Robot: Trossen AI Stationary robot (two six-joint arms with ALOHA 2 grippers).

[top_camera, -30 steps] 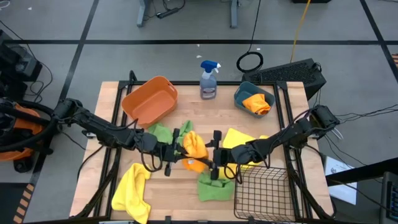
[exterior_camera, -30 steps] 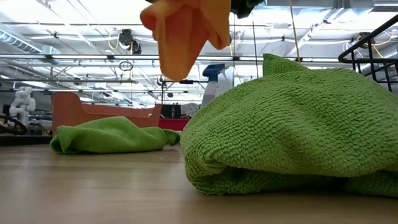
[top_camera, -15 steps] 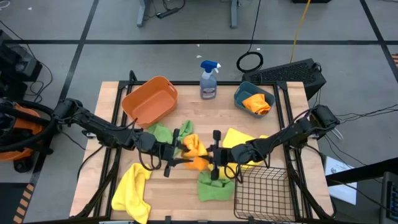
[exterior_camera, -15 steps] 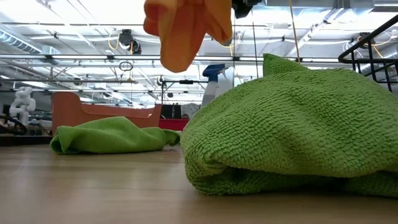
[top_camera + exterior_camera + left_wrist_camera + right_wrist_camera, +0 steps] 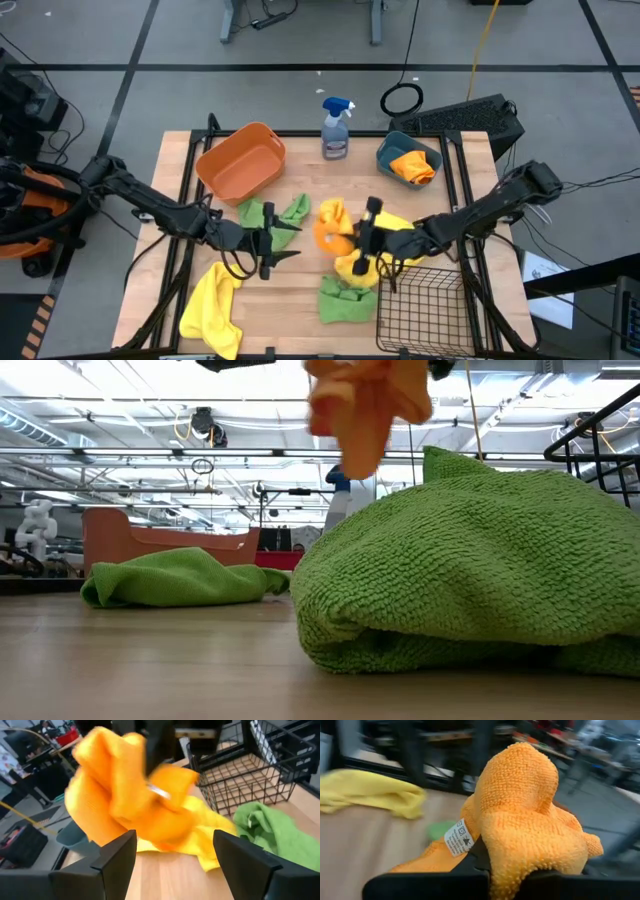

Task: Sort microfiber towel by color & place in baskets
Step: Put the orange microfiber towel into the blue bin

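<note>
Risk: orange towel, bunched in pinching right end effector, may slip before teal bin; left end effector spread, empty.

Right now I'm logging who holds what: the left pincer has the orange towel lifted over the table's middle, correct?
No, it is the right pincer that holds the orange towel above the table's middle. The high view shows this, with the left pincer open and empty beside it.

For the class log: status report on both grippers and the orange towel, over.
Right gripper shut on orange towel, lifted above table. Left gripper open, empty. Yellow towel lies beneath; teal bin already holds one orange cloth.
</note>
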